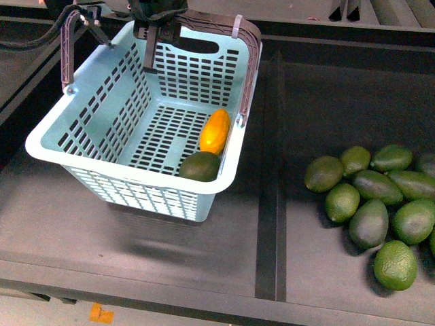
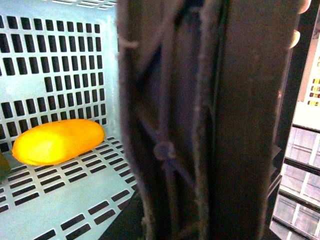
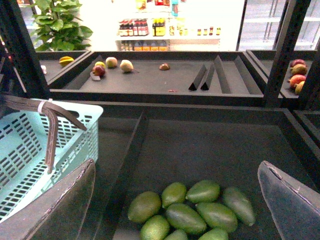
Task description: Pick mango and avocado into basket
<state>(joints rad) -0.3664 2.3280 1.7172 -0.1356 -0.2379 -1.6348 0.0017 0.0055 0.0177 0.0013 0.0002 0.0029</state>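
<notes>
A: Lying inside the basket (image 1: 42, 145): the mango (image 1: 215, 131), yellow-orange, long axis pointing away from the camera, on the slotted floor against the right-hand wall.

B: And relative to the left gripper (image 1: 152, 32)?

A: Below it and a little to the robot's right. Seen again from the left wrist, as a bright oval (image 2: 57, 141) on the teal grid, beyond a brown handle (image 2: 200, 120) that fills most of that view.

B: The avocado (image 1: 200, 166)?

A: Also in the basket, touching the near end of the mango, tucked into the near right corner. Further below the left gripper than the mango. Only a dark green sliver (image 2: 2, 167) at the edge of the left wrist view.

B: Left gripper clamped on anything?

A: Yes, on the brown handle. Sits at the far rim.

B: Right gripper (image 3: 176, 167)?

A: Spread wide, nothing between its fingers (image 3: 60, 207). Directly beneath the gap, loose avocados (image 3: 186, 214) heaped on the dark shelf (image 3: 210, 145). Basket off to one side of it, apart from the heap.

B: Same heap from the front?

A: Yes, green fruit (image 1: 370, 197) clustered well to the right of the basket.
</notes>
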